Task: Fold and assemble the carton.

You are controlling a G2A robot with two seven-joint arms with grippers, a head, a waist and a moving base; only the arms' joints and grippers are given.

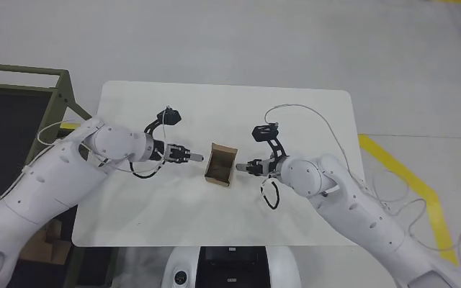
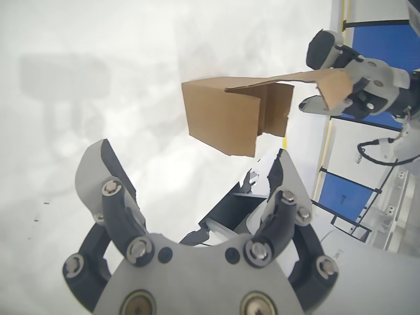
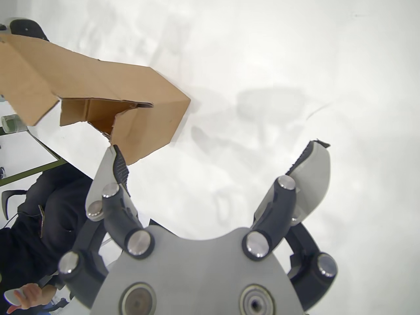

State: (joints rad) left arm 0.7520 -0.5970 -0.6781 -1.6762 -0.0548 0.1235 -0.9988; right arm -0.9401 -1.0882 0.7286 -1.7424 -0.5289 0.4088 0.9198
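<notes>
A small brown carton [image 1: 220,164] stands in the middle of the white table [image 1: 288,115], its top open and one long flap [image 2: 308,78] standing up from its far edge. My left gripper [image 1: 197,155] is level with the carton's left side, a short gap away, open with nothing between its fingers [image 2: 108,165]. My right gripper [image 1: 243,165] is close against the carton's right side, wide open. One of its fingertips [image 3: 113,154] sits at the lower edge of the carton [image 3: 144,109]. The left wrist view shows the carton [image 2: 223,122] ahead of the open left gripper [image 2: 193,162].
An olive-green frame [image 1: 43,79] stands beside the table's left edge. Yellow tape [image 1: 403,173] runs along the floor to the right. A thin white cable [image 1: 324,119] loops over the table behind the right arm. The table's far half is bare.
</notes>
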